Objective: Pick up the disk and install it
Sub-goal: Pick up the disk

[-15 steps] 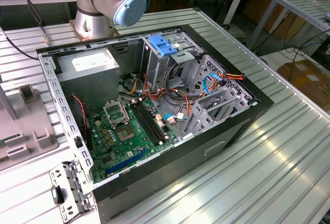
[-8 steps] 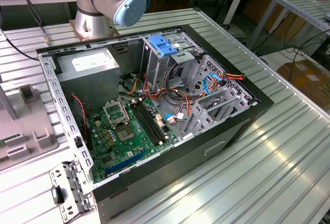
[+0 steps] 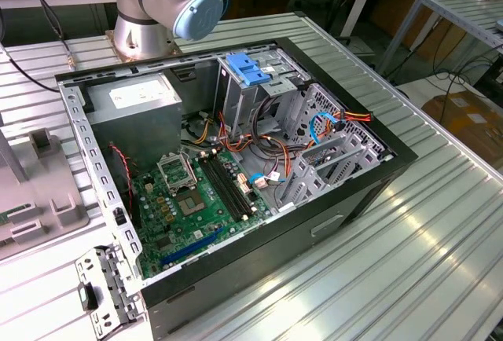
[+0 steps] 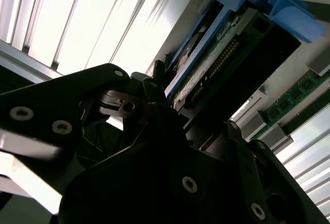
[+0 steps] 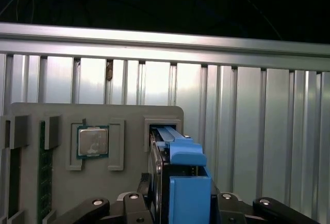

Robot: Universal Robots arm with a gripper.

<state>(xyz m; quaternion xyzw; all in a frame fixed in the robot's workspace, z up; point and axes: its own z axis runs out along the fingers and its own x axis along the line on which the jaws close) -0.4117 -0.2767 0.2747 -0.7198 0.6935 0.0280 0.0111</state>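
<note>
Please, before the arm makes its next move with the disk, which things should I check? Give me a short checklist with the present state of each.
1. Gripper centred on the disk: ok, the disk sits in its middle in both wrist views.
2. Firm hold on the disk: cannot tell.
3. Disk clear of the slot in the grey holder: not yet.
4. Processor chip apart from the disk: ok.
5. Computer case open: ok.
6. Free bay in the drive cage: cannot tell.
</note>
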